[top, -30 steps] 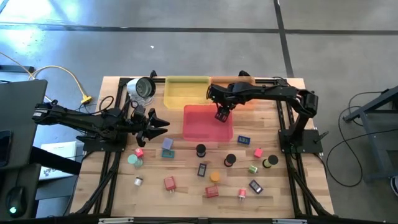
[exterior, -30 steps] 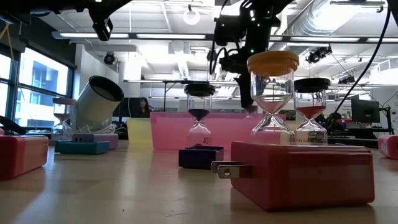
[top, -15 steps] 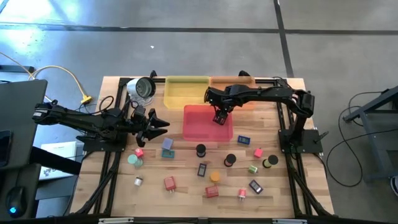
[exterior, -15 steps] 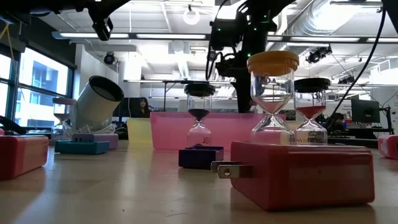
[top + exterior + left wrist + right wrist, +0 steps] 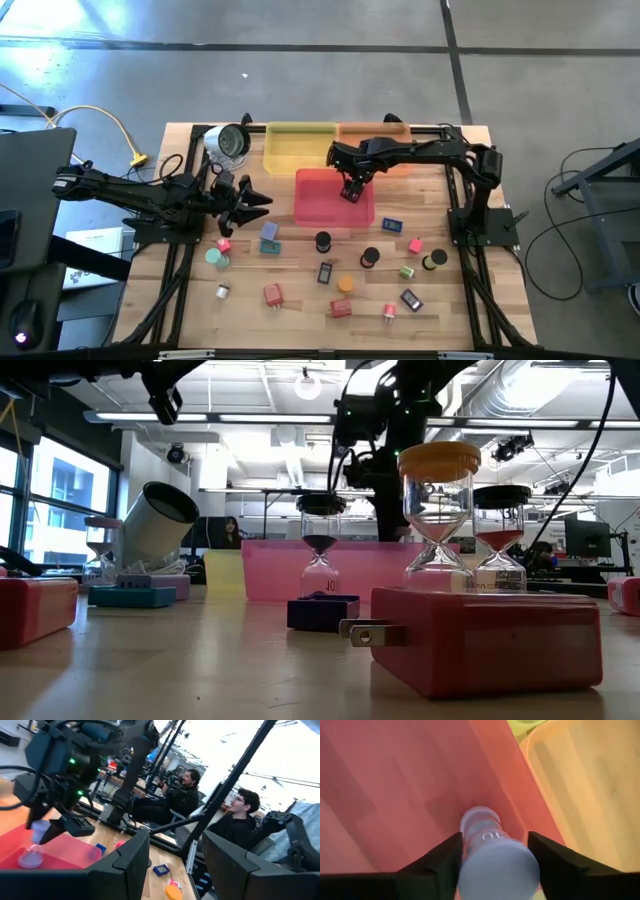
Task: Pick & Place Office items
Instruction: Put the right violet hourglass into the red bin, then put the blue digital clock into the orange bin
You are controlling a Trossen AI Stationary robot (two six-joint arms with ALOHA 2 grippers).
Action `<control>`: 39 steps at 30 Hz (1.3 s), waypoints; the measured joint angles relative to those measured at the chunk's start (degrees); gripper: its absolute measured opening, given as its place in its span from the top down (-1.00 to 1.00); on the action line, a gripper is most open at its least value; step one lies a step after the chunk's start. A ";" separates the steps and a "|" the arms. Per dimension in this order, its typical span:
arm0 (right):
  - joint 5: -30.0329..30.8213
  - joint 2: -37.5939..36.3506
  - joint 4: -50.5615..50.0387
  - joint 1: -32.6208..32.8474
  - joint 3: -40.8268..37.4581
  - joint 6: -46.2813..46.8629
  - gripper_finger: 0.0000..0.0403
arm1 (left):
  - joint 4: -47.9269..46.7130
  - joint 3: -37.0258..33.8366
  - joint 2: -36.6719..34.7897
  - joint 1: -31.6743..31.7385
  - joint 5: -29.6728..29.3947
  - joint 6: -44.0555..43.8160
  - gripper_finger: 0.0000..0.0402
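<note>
1. Over the translucent pink tray (image 5: pixel 318 207), the right gripper (image 5: pixel 349 188) is hanging w/ fingers opening round a lilac-capped sand timer (image 5: pixel 490 855), letting it go near its upper cap.
2. Change vs. a sec ago: the gripper is sitting a bit further toward the robot's left and lower over the tray, load still between the fingers. Judgement: carry is about done and the release is already under way.
3. Timer's long axis is running roughly vertical, leaning a little. One cap is between the fingers, the other is pointing down at the tray floor (image 5: pixel 75 857). Can't tell if the lower cap is touching the floor yet.
4. It's sitting inside the tray's edge on the side of the translucent orange tray (image 5: pixel 580 785). The translucent yellow tray (image 5: pixel 298 146) is lying beyond.
5. Risk, as I read it: let go while leaning and it's probably tipping or rolling.
6. The left gripper (image 5: pixel 258 198) is waiting partly open and empty, near the pink tray's left edge.
7. Approx. a dozen+ small pieces, e.g. a black-capped timer (image 5: pixel 323 241), are still lying on the wooden table (image 5: pixel 300 315), so lots is left.
</note>
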 joint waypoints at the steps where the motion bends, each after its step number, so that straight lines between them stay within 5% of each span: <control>1: 0.00 -0.02 0.03 0.00 0.00 0.04 -0.20 | 0.00 0.00 0.01 0.00 0.67 -0.30 0.12; 9: 0.24 -0.04 2.39 0.00 0.00 0.04 -0.54 | 0.00 0.00 -0.01 0.00 2.31 -0.75 0.12; 23: -0.79 -9.22 -1.04 1.21 0.96 3.20 -0.53 | 0.00 0.00 0.01 0.00 2.22 -0.75 0.12; 34: -10.08 -20.72 -21.75 6.71 0.94 7.29 -0.53 | -0.01 0.00 0.01 0.04 1.53 -0.75 0.12; 39: -7.76 -22.05 -27.51 9.93 0.90 7.26 -0.53 | 0.00 0.00 0.01 0.05 0.08 -0.75 0.12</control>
